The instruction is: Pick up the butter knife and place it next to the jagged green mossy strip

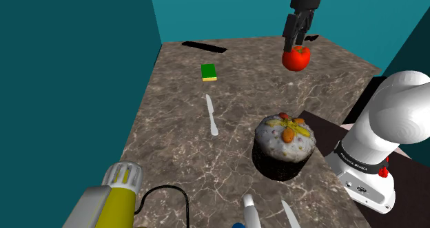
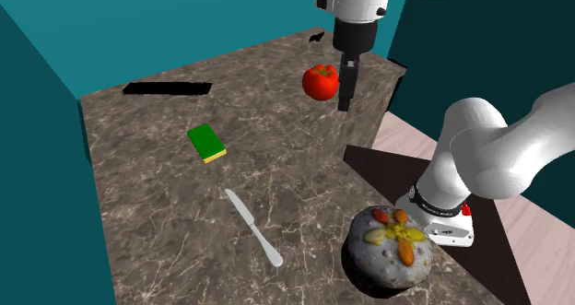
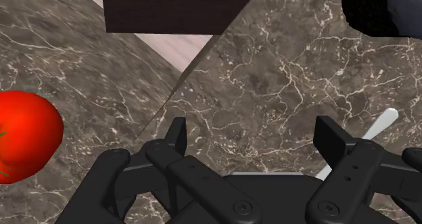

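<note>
you've got your gripper (image 3: 251,131) spread wide over the brown marble counter (image 3: 270,74), red tomato (image 3: 24,138) beside one finger, white butter knife (image 3: 379,124) poking out behind the other, dark cake (image 3: 382,9) beyond it, dark box (image 3: 176,9) and pinkish floor (image 3: 172,50) past the counter edge

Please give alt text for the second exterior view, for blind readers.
A black gripper points down beside a red tomato on a marbled brown counter. Nearer lie a green block, a butter knife and a topped cake.
</note>
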Controlling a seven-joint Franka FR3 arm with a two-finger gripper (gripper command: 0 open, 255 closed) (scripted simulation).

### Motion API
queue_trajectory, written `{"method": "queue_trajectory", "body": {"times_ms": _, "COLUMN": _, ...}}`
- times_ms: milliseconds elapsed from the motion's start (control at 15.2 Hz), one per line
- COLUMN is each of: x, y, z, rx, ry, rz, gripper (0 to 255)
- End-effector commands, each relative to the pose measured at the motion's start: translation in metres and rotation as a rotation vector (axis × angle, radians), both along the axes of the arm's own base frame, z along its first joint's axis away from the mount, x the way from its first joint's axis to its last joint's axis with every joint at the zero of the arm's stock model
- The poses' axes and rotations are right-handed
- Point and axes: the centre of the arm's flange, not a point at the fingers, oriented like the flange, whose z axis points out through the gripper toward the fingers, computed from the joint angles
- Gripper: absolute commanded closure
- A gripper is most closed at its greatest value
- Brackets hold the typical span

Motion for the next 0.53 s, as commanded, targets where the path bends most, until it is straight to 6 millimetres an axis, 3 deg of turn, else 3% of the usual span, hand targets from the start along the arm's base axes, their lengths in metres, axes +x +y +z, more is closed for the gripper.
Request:
{"method": "queue_trajectory", "body": {"times_ms": 0, "x": 0.0, "y": 0.0, "z": 0.0, "rx": 0.0, "ry": 0.0, "rz": 0.0, "gripper": 0}}
{"method": "queue_trajectory", "body": {"times_ms": 462, "x": 0.022, "y": 0.065, "z": -0.054, "rx": 0.027, "ry": -0.019, "rz": -0.193, "gripper": 0}}
